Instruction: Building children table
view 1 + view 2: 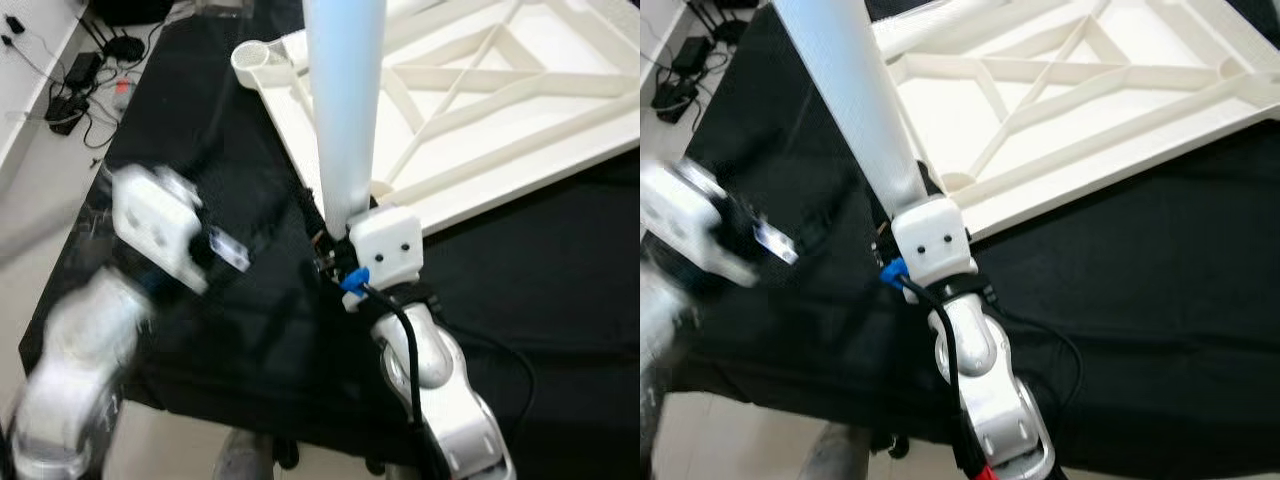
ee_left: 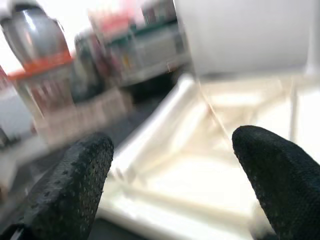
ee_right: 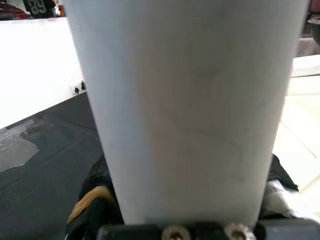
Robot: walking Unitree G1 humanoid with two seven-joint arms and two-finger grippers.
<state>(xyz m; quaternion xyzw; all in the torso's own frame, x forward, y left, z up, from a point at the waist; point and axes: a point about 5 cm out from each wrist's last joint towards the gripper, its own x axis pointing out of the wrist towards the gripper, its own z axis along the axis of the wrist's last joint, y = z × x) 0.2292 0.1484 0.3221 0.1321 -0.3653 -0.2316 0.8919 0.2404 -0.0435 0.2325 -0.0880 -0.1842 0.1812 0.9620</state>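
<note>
while right pincer (image 1: 335,235) grips one leg (image 1: 343,100), one tabletop (image 1: 480,90).

White leg (image 1: 344,100) upright; tabletop (image 1: 520,110) upside-down.

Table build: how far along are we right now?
Done: the tabletop lies underside up on the black cloth, ribs showing, a round corner socket still empty. In hand: the right gripper holds a white leg upright near the tabletop's near corner. The left gripper is open, facing the tabletop. Left: seating this leg; one leg already stands fitted at a far corner.
</note>
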